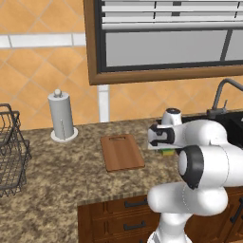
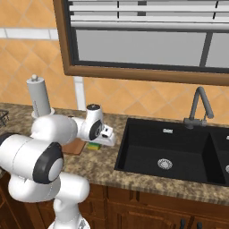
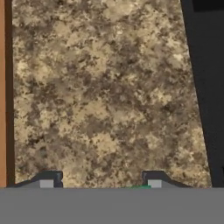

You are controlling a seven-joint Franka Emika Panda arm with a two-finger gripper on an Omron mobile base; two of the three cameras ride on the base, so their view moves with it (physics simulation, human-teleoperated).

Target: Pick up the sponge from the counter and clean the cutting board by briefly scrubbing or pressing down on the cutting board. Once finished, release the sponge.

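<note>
Step in hand, as judged: lifting the sponge [image 2: 94,146] off the counter [image 1: 61,166] and carrying it to the cutting board [image 1: 122,152]

Gripper [image 2: 99,142] low over the counter, right of centre in the left base view, left of centre in the right base view; jaws closed on the sponge. Green block visible directly under the hand in both base views; in the hand view a thin green sliver [image 3: 141,187] between the fingertips [image 3: 154,180] at the bottom edge. Grip depth not discernible; sponge mostly hidden by the hand

Sponge location: on or just above the granite, between the cutting board and the black sink [image 2: 170,152], just beside the board's right edge in the left base view. Contact with the counter not discernible

Cutting board: flat on the counter at centre of the left base view, slot handle at the far short edge, surface bare. Narrow strip of its wood along the left edge of the hand view [image 3: 2,87]

Procedure for a clean step:
- Raise straight up first, enough to clear the board's edge
- Translate toward the board's centre, away from the slot handle
- Keep the hand vertical, sponge face parallel to the wood
- Lower gently until the sponge compresses; avoid driving the fingertips into the board
- Scrub in short strokes along the board's long axis, so as not to push it toward the paper towel holder [image 1: 62,116]
- Open the jaws only after scrubbing
</note>
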